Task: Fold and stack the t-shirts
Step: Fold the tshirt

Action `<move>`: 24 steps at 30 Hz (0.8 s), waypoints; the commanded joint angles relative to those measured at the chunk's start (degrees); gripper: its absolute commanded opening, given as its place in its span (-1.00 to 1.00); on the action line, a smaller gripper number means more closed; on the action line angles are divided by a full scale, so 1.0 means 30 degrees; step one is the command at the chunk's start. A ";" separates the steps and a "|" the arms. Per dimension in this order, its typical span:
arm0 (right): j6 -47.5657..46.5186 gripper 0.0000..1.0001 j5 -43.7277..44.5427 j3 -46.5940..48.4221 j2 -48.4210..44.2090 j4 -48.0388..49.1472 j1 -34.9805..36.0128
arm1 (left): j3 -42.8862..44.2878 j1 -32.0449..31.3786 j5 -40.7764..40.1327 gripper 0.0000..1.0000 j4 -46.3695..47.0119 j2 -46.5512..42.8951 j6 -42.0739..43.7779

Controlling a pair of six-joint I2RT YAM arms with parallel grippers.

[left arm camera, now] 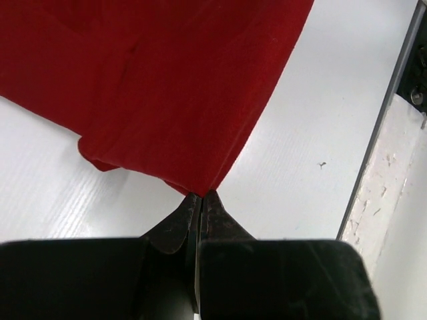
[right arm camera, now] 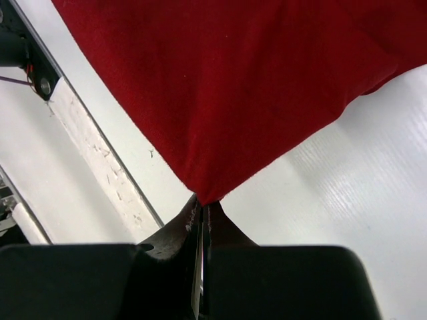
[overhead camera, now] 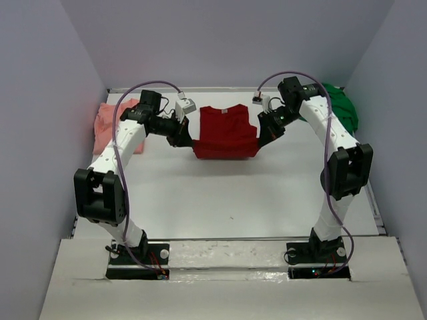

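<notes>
The dark red t-shirt (overhead camera: 225, 132) lies at the back middle of the table, its near part lifted between the two arms. My left gripper (overhead camera: 189, 142) is shut on its left corner, where the red cloth (left arm camera: 160, 100) runs into the pinched tips of the left gripper (left arm camera: 201, 195). On the other side my right gripper (overhead camera: 261, 139) is shut on the right corner, the cloth (right arm camera: 253, 87) pulled to a point at the closed right gripper (right arm camera: 204, 203). The salmon-pink t-shirt (overhead camera: 107, 125) lies crumpled at the back left. The bright green t-shirt (overhead camera: 343, 107) sits bunched at the back right.
The white table (overhead camera: 233, 200) is walled by grey panels on the left, back and right. A raised white strip (overhead camera: 233, 248) crosses the near edge where both arm bases are bolted. A small dark speck (overhead camera: 231, 216) marks the table near its front edge, about midway across.
</notes>
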 commanded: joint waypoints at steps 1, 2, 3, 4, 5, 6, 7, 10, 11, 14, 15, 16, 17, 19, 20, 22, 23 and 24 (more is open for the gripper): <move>-0.0163 -1.00 0.0443 0.2202 0.0047 -0.0523 0.0138 | 0.2007 -0.0010 -0.0583 -1.00 0.0270 -0.0267 -0.0415; -0.0163 -1.00 0.0502 0.2582 0.0224 -0.0639 0.0138 | 0.2274 -0.0039 -0.0701 -1.00 0.0329 -0.0150 -0.0475; -0.0163 -1.00 0.0532 0.2934 0.0400 -0.0670 0.0138 | 0.2596 -0.0039 -0.0818 -1.00 0.0300 0.0025 -0.0534; -0.0163 -1.00 0.0561 0.3315 0.0604 -0.0728 0.0138 | 0.2918 -0.0039 -0.0819 -1.00 0.0300 0.0288 -0.0563; -0.0163 -1.00 0.0648 0.3986 0.0752 -0.0786 0.0138 | 0.3472 -0.0039 -0.0993 -1.00 0.0242 0.0465 -0.0622; -0.0163 -1.00 0.0678 0.4340 0.1072 -0.0932 0.0138 | 0.3768 -0.0039 -0.1082 -1.00 0.0212 0.0757 -0.0651; -0.0192 -1.00 0.0765 0.4924 0.1249 -0.0963 0.0138 | 0.4148 -0.0039 -0.1170 -1.00 0.0241 0.0876 -0.0739; -0.0222 -1.00 0.0912 0.5572 0.1806 -0.0992 0.0138 | 0.4502 -0.0010 -0.1317 -1.00 0.0416 0.1198 -0.0914; -0.0251 -1.00 0.1029 0.5864 0.1924 -0.0992 0.0138 | 0.4619 -0.0039 -0.1433 -1.00 0.0678 0.1228 -0.1147; -0.0280 -1.00 0.1234 0.6247 0.2363 -0.0700 0.0138 | 0.4707 -0.0039 -0.1696 -1.00 0.1148 0.1491 -0.1383; -0.0280 -1.00 0.1293 0.6306 0.2451 -0.0496 0.0138 | 0.4737 -0.0039 -0.1727 -1.00 0.1237 0.1724 -0.1529; -0.0251 -1.00 0.1410 0.6365 0.2655 -0.0378 0.0138 | 0.4795 -0.0039 -0.1756 -1.00 0.1267 0.1842 -0.1559; -0.0251 -1.00 0.1440 0.6481 0.2802 -0.0232 0.0138 | 0.4883 -0.0068 -0.1785 -1.00 0.1354 0.1960 -0.1618; -0.0280 -1.00 0.1615 0.6832 0.3240 -0.0027 0.0138 | 0.5001 -0.0097 -0.1873 -1.00 0.1588 0.2252 -0.1764; -0.0309 -1.00 0.1645 0.6834 0.3388 -0.0025 0.0138 | 0.5001 -0.0097 -0.1874 -1.00 0.1589 0.2370 -0.1823; -0.0309 -1.00 0.1791 0.7185 0.3710 0.0237 0.0138 | 0.5030 -0.0097 -0.2049 -1.00 0.1968 0.2604 -0.1911; -0.0309 -1.00 0.1821 0.7302 0.4031 0.0325 0.0138 | 0.5117 -0.0097 -0.2165 -1.00 0.2057 0.2692 -0.2114; -0.0309 -1.00 0.1879 0.7622 0.4208 0.0500 0.0138 | 0.5176 -0.0126 -0.2196 -1.00 0.2290 0.2896 -0.2174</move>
